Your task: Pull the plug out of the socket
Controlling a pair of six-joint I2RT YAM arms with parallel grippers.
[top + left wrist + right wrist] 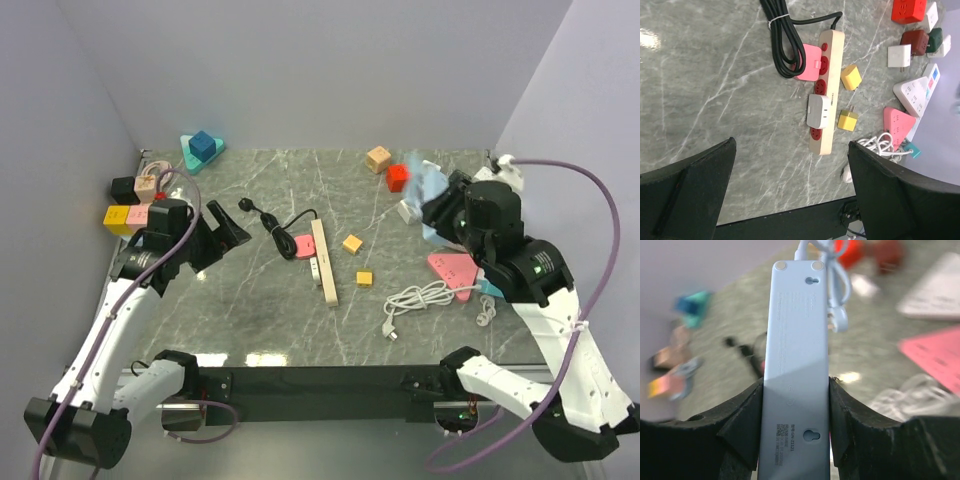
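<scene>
The table (240, 300) is grey-green marble shot with white veins. Near its middle lies a long beige power strip (323, 262), running front to back, with a black cable (268, 222) looped on the stone to its left. Just right of the strip sit 2 small yellow adapters (352, 243), apart from each other. Further right a white cable (418, 297) lies coiled beside a pink triangular socket block (455, 268). Towards the back stand a tan cube (378, 158) and a red cube (398, 177), with a teal triangle (190, 158) in the back left corner. A yellow block (117, 216), a pink block (138, 214) and a black block (122, 187) crowd the left edge.
</scene>
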